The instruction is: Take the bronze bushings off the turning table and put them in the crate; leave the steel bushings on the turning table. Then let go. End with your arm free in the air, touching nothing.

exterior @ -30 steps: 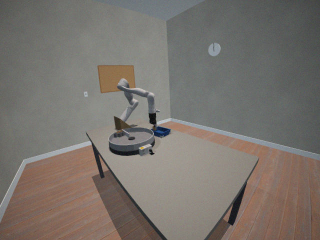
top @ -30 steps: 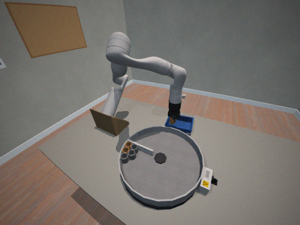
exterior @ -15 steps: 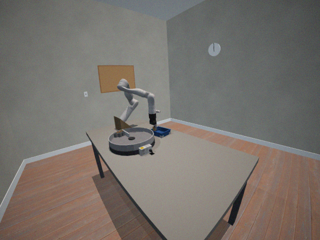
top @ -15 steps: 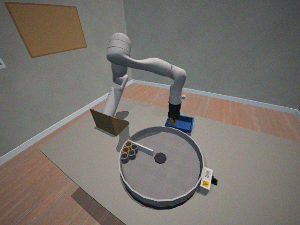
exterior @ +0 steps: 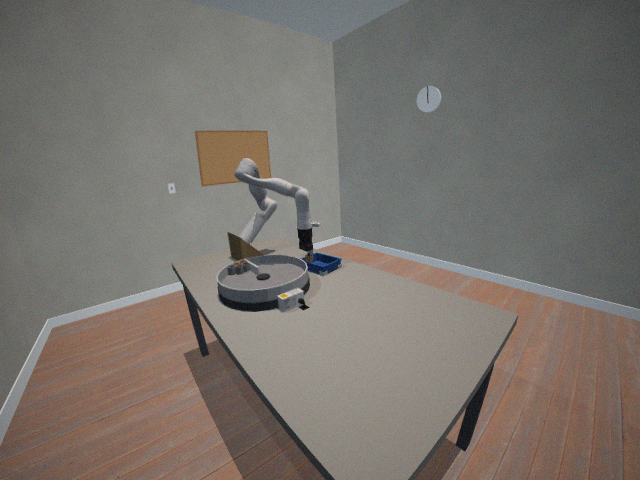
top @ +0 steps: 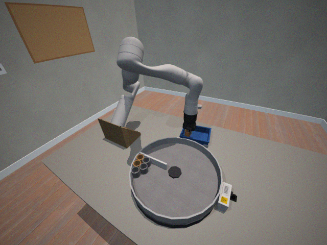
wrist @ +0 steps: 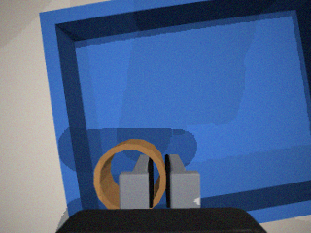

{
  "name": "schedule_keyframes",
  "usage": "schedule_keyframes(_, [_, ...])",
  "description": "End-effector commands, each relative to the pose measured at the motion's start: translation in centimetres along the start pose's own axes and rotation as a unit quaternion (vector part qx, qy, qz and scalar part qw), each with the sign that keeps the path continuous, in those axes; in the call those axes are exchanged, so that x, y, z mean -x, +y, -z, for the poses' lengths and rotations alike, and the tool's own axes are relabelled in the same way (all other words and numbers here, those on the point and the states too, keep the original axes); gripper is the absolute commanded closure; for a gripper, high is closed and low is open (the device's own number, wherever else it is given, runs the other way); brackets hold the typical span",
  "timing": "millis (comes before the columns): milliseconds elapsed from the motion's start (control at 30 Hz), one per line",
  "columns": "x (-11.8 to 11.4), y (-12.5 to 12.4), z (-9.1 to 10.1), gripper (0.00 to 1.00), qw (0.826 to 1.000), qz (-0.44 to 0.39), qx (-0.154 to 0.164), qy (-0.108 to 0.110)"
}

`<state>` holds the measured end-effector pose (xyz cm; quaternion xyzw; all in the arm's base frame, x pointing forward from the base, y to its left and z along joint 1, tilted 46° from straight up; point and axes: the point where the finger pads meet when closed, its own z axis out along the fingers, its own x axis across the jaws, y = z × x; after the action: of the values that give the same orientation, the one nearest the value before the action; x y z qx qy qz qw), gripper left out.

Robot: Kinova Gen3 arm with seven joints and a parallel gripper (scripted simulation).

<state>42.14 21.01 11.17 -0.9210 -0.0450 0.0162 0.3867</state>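
The gripper (top: 189, 131) (exterior: 311, 254) (wrist: 158, 173) is pinching one orange-brown ring (top: 187, 133) (exterior: 308, 257) (wrist: 100, 180) by its side. One finger goes inside the ring and the other is outside it. The ring is at the left end of the blue box (top: 209, 136) (exterior: 336, 262) (wrist: 49, 73), inside its walls when seen from above. I cannot tell if the ring touches the bottom.

The blue box sits on the big table (top: 263, 184) (exterior: 361, 330), just past the far side of the round tray (top: 221, 172) (exterior: 263, 296). The gray-white arm (top: 163, 71) (exterior: 279, 184) bends over and points down at the box.

Five more rings stand close together at the left side of the round tray. Two are orange-brown rings (top: 137, 163), and three are gray rings (top: 135, 172). They are by a white bar (top: 154, 161) (exterior: 251, 265) that points in toward a dark round knob (top: 174, 171) (exterior: 263, 276) in the middle.

A white box (top: 224, 196) (exterior: 290, 299) with a yellow sticker is at the near right edge of the tray. A brown bent board (top: 116, 134) (exterior: 239, 246) stands on the far left of the big table, in front of the bottom of the arm.
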Motion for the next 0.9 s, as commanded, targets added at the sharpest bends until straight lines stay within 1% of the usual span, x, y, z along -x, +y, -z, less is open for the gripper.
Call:
schedule_keyframes(0, [-0.1, 0.0, -0.1, 1.00, 1.000, 0.000, 0.000, 0.001])
schedule_keyframes(133, [-0.1, 0.0, -0.8, 1.00, 1.000, 0.000, 0.000, 0.001])
schedule_keyframes(533, [-0.1, 0.0, -0.8, 1.00, 1.000, 0.000, 0.000, 0.001])
schedule_keyframes(700, [-0.1, 0.0, -1.6, 1.00, 1.000, 0.000, 0.000, 0.001])
schedule_keyframes(867, [-0.1, 0.0, -1.6, 1.00, 1.000, 0.000, 0.000, 0.001])
